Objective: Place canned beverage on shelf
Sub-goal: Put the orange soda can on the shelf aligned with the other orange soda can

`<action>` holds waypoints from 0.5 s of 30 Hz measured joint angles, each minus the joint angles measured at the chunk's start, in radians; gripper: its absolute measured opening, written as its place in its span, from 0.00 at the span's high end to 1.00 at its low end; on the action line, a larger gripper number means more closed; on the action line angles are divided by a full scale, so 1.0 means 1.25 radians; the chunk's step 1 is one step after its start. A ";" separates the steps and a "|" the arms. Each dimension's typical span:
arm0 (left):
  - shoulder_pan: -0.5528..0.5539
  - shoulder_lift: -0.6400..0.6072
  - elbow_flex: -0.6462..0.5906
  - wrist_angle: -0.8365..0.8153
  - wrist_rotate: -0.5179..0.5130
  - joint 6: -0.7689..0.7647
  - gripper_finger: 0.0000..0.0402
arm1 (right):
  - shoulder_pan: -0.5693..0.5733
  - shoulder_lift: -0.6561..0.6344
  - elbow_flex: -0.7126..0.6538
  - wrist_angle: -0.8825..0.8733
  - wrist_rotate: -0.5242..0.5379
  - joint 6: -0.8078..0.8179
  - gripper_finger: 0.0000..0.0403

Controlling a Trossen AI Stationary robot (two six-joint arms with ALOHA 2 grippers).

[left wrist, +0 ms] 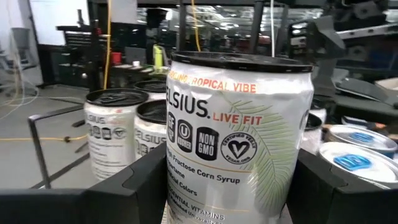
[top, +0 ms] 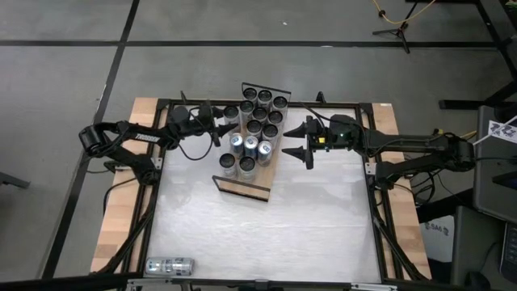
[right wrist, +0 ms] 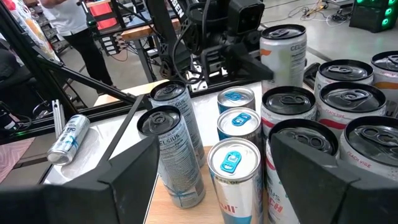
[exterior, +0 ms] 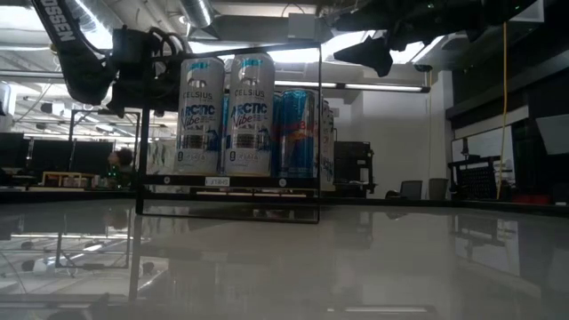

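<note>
One can in hand, placement nearly complete
Left gripper (top: pixel 227 123) clamps a Celsius can (left wrist: pixel 233 134) at the shelf (top: pixel 242 189) edge beside many stocked cans; release remains. Right gripper (top: pixel 300 138) hovers open near the shelf's other side

Readable stuff only:

- can in left gripper (left wrist: pixel 233 134), wrist view: "ELSIUS." (first letter cut off), "LIVE FIT", "ROPICAL VIBE" round top, badges "NON GMO", "CERTIFIED VEGAN", below that "Fructose Corn Syrup", "Colors", "VITAMINS"
- two tall front cans (exterior: pixel 224 114), low view: "CELSIUS", "ARCTIC VIBE"
- blue can next to them (exterior: pixel 297 133): Red Bull logo, lettering too small to read
- left arm (exterior: pixel 64 36), low view: white "OSSEN", start cut off
- silver can near shelf end (right wrist: pixel 176 158), right wrist view: "CELSIUS" down side
</note>
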 joint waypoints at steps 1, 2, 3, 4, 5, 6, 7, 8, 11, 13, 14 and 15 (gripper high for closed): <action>0.000 0.000 0.000 -0.001 0.005 0.003 0.42 | 0.000 0.000 0.000 0.000 0.000 0.000 0.25; 0.000 0.000 0.000 -0.001 0.010 0.007 0.42 | 0.000 0.000 0.000 0.000 0.000 0.000 0.25; 0.001 0.000 0.000 -0.001 0.014 0.010 0.42 | 0.000 0.000 0.000 0.000 0.000 0.000 0.25; 0.001 0.000 0.000 -0.002 0.017 0.016 0.42 | 0.000 0.000 0.000 0.000 0.000 0.000 0.25; 0.001 0.000 0.000 -0.003 0.021 0.023 0.42 | 0.000 0.000 0.000 0.000 0.000 0.000 0.25; 0.000 0.000 0.000 -0.008 0.025 0.027 0.42 | 0.000 0.000 0.000 0.000 0.000 0.000 0.25; 0.001 0.000 0.000 -0.014 0.025 0.029 0.42 | 0.000 0.000 0.000 0.000 0.000 0.000 0.25; 0.002 0.000 0.000 -0.022 0.025 0.033 0.42 | 0.000 0.000 0.000 0.000 0.000 0.000 0.25; 0.013 0.000 0.000 -0.035 0.036 0.036 0.42 | 0.000 0.000 0.000 0.000 0.000 0.000 0.25; 0.023 0.000 0.000 -0.033 0.052 0.036 0.42 | 0.000 0.000 0.000 0.000 0.000 0.000 0.25; 0.028 0.000 0.000 -0.033 0.060 0.036 0.42 | 0.000 0.000 0.000 0.000 0.000 0.000 0.25; 0.033 0.000 0.000 -0.034 0.067 0.036 0.42 | 0.000 0.000 0.000 0.000 0.000 0.000 0.25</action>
